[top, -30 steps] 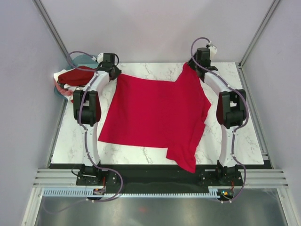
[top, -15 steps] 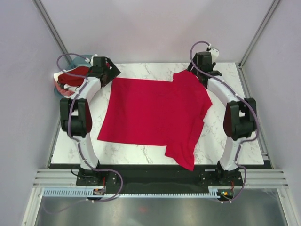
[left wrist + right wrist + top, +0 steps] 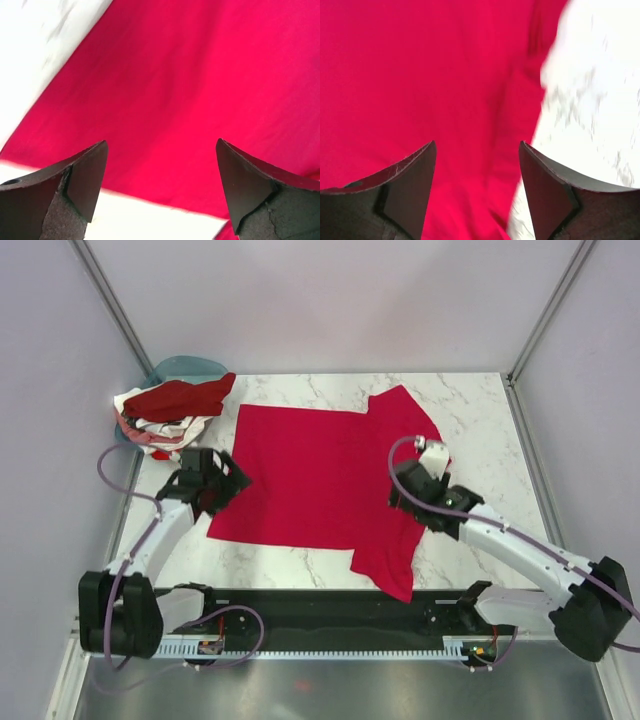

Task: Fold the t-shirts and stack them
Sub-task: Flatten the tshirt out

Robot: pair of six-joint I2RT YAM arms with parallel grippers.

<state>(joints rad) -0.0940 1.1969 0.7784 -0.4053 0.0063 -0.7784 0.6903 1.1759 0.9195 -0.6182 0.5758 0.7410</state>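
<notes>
Tools first: the left tool (image 3: 226, 483) hangs over the near-left edge of the plain bright crimson cloth t-shirt (image 3: 320, 475), fingers apart with nothing between them. The left wrist view shows just red cloth and a strip of table under the gap. The right tool (image 3: 408, 482) is over the shirt's right side, also spread wide and empty, with the cloth edge running right under it.

The shirt lies spread mostly flat on the white marble-pattern table (image 3: 485, 420). Its near-right corner droops over the table's near edge, and one sleeve pokes out at the far right.

Far left corner has a crumpled pile: a dark red t-shirt (image 3: 180, 398) on top of a white t-shirt (image 3: 150, 426), all sitting on a teal plastic basin (image 3: 188, 366).
</notes>
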